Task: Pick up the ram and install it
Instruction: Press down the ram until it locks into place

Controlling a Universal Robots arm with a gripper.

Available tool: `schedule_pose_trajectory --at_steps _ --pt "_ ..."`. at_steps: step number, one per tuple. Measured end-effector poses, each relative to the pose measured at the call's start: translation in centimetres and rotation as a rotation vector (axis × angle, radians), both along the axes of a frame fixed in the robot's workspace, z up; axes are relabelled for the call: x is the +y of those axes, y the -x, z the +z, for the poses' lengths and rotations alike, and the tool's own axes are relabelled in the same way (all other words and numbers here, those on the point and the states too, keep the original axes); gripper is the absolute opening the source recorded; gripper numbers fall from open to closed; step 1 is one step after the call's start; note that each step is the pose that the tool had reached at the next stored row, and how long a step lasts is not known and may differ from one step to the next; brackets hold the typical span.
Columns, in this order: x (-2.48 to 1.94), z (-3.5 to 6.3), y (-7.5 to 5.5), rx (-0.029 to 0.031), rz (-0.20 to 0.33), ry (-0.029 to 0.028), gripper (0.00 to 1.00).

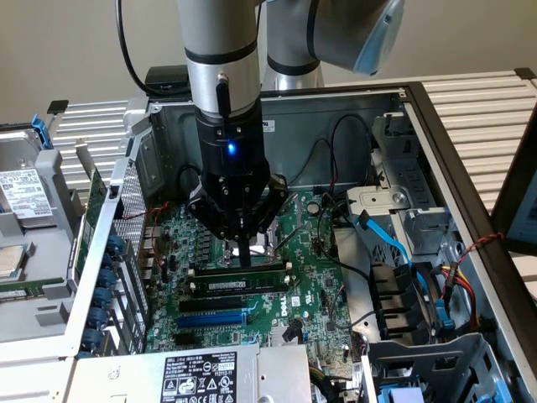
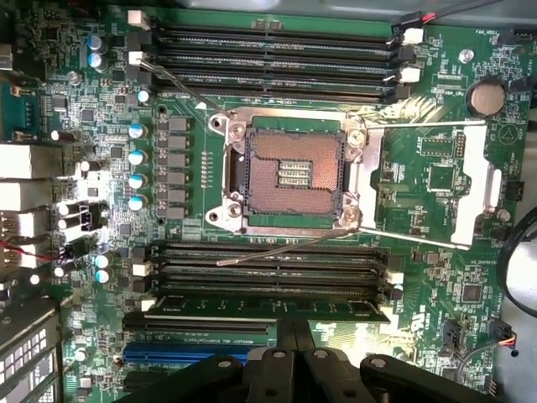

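1. In the exterior view, the arm [image 1: 220, 59] is reaching down into an open computer case [image 1: 336, 109], and a blue light is glowing on its wrist.
2. The gripper [image 1: 243, 252] is hanging over the motherboard [image 1: 310, 277], with its fingers [image 1: 244, 239] drawn narrow together and pointing straight down.
3. The fingertips are touching the top edge of the ram [image 1: 239, 269] near its middle, or sitting just above it; I cannot tell whether they are actually pinching it.
4. The ram is standing on edge in a memory slot, with its long axis running across the board from the exterior view's left to the exterior view's right, parallel to the empty black slots just beside it.
5. A blue slot [image 1: 214, 319] is lying parallel to both, nearer the camera, and blue cables [image 1: 386, 243] are running along the exterior view's right.
6. In the wrist view, the gripper [image 2: 294, 344] is showing as black fingers [image 2: 289, 369] held close together, right over the ram [image 2: 268, 308].
7. The ram is lying lengthwise in the same direction as the black slots [image 2: 268, 269] beside it, between those slots and the blue slot [image 2: 197, 354].
8. The open CPU socket [image 2: 289, 172] is sitting at the board's centre, with 1 more bank of slots [image 2: 273, 59] on its far side.
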State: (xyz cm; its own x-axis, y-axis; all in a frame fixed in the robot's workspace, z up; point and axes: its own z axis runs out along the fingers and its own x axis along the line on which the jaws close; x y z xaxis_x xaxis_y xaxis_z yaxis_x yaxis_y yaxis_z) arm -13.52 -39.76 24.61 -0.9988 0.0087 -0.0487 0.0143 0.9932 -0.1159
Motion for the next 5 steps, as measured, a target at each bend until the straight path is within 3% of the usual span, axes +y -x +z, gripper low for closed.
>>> schedule_pose_trajectory --at_steps 5 --pt "0.00 0.00 0.00 0.0000 0.000 0.0001 0.11"
